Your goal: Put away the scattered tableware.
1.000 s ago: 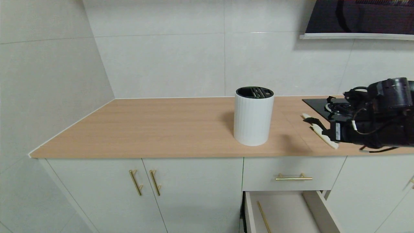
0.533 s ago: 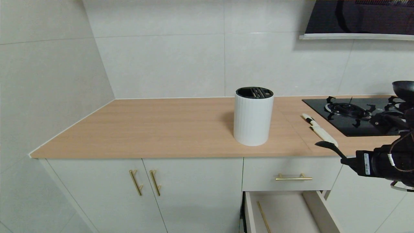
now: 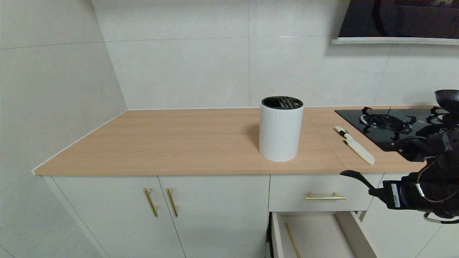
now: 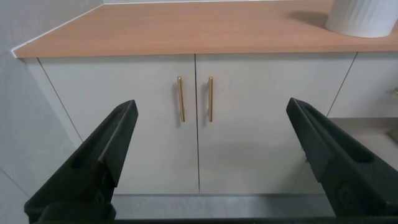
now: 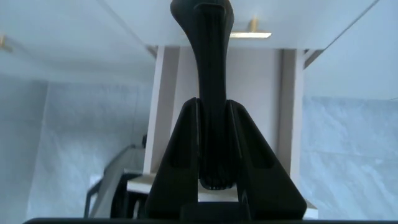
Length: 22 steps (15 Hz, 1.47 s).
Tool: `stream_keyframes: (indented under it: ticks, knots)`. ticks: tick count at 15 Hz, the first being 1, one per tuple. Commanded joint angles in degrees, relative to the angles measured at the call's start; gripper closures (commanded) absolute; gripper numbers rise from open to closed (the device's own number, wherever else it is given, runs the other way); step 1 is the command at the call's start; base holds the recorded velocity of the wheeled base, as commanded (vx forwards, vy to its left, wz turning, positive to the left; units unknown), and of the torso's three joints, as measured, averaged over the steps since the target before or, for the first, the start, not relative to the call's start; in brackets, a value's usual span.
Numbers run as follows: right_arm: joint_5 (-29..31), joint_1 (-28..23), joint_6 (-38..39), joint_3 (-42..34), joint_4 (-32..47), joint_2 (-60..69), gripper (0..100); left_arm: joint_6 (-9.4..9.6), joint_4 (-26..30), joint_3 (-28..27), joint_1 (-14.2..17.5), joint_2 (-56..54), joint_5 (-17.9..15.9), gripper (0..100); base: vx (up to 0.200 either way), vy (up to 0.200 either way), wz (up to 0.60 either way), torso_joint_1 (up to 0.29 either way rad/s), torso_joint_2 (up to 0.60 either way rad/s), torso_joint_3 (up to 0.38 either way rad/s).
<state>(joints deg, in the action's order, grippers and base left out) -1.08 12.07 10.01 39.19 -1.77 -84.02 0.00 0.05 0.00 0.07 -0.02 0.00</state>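
Note:
My right gripper hangs in front of the cabinets at the right, below the countertop's edge and above the open drawer. It is shut on a slim black utensil whose rounded end points left. In the right wrist view that black utensil stands clamped between the right gripper's fingers. A cream-handled knife lies on the wooden countertop, right of a white ribbed holder with a black slotted top. My left gripper is open and faces the cabinet doors.
A thin gold stick lies in the open drawer. The closed drawer above it has a gold handle. A black gas hob sits at the counter's right end, with a dark pot at the edge. Tiled walls close off the back and left.
My right gripper has come off the countertop beside the knife with the black utensil. It dropped forward and down to the drawer fronts. The knife stays put.

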Motion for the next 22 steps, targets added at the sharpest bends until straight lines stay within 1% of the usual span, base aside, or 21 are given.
stream_keyframes:
  ticks: [1, 4, 6, 16, 22]
  knots:
    - [0.12, 1.55, 0.01, -0.7, 0.01, -3.26, 100, 0.0, 0.04, 0.0, 0.01, 0.02, 0.0, 0, 0.0, 0.0, 0.0, 0.0, 0.0, 0.0]
    - [1.08, 2.61, 0.1, -1.31, -0.61, -5.54, 100, 0.0, -0.05, 0.0, 0.01, 0.02, 0.0, 0, 0.0, 0.0, 0.0, -0.009, 0.02, 0.015]
    - [1.35, 2.61, 0.1, -2.1, -2.19, -6.86, 100, 0.0, 0.04, 0.0, 0.01, 0.02, 0.0, 0, 0.0, 0.0, 0.0, -0.129, 0.31, 0.181]
    - [2.49, 2.26, 0.1, -2.1, -2.89, -11.43, 100, 0.0, -0.05, 0.0, 0.01, 0.02, 0.0, 0, 0.0, 0.0, 0.0, -0.201, 0.48, 0.28]
    - [3.37, 2.26, 0.1, -2.1, -2.89, -12.31, 100, 0.0, 0.04, 0.0, 0.01, 0.02, 0.0, 0, 0.0, 0.0, 0.0, -0.159, 0.47, 0.312]
